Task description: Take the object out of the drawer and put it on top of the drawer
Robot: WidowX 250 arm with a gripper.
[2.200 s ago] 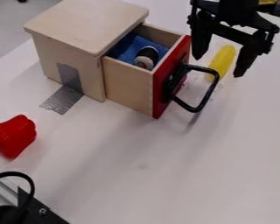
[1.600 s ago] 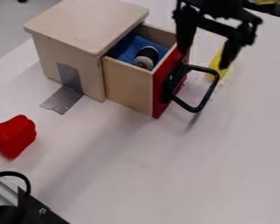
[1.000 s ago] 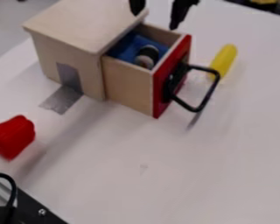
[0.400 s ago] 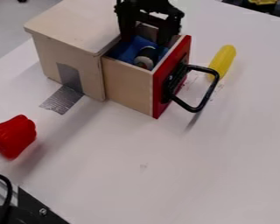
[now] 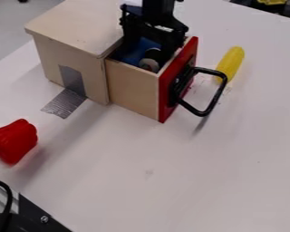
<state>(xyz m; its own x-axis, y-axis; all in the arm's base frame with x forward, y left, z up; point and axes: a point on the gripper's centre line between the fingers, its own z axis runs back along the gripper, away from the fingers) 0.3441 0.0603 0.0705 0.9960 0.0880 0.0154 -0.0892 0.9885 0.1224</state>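
Camera view: hand spread wide at the drawer, its depth perhaps misjudged. Black-and-white roll lies inside, beside blue cloth. Centre fingers across roll, close gently, lift clear of the walls before crossing to cabinet top.

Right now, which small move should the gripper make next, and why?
I would lower the gripper slightly, keeping it open: it seems placed above the object, which lies in the open drawer, and its fingers do not appear closed on it.
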